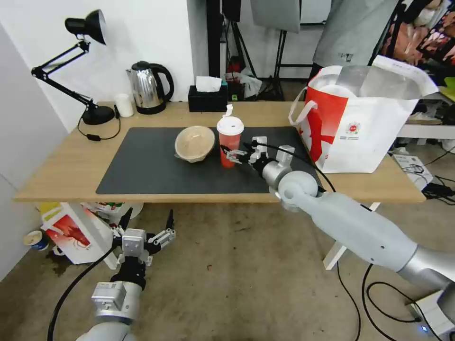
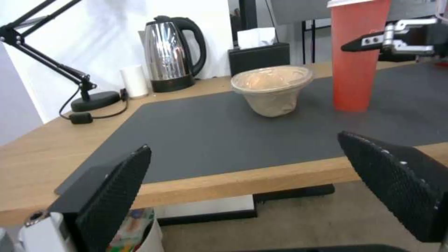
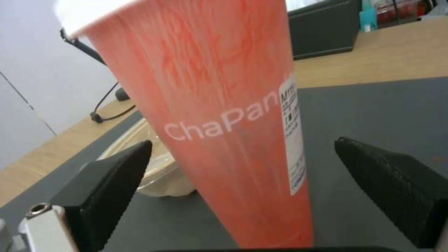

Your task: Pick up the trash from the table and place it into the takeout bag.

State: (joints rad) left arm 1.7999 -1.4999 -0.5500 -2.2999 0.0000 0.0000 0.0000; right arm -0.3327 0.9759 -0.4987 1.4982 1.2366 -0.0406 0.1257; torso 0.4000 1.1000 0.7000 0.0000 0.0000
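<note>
The red drink cup (image 1: pixel 230 141) with its white lid stands upright on the dark mat of the table (image 1: pixel 61 175). My right gripper (image 1: pixel 233 155) is open with the cup (image 3: pixel 233 122) between its fingers, which stand apart from the cup's sides. Just left of the cup, the beige paper bowl (image 1: pixel 194 143) rests on the mat. The takeout bag (image 1: pixel 353 132) stands open at the table's right end, a white round shape showing in its mouth. Below the table's front edge, my left gripper (image 1: pixel 148 217) hangs open and empty, facing the bowl (image 2: pixel 273 89).
Along the back edge stand a black desk lamp (image 1: pixel 90 113), a small white cup (image 1: pixel 124 105), a steel kettle (image 1: pixel 149 87) and a black tissue box (image 1: pixel 207 97). Under the table's left end sits a white box with red print (image 1: pixel 71 232). Cables lie on the floor at right.
</note>
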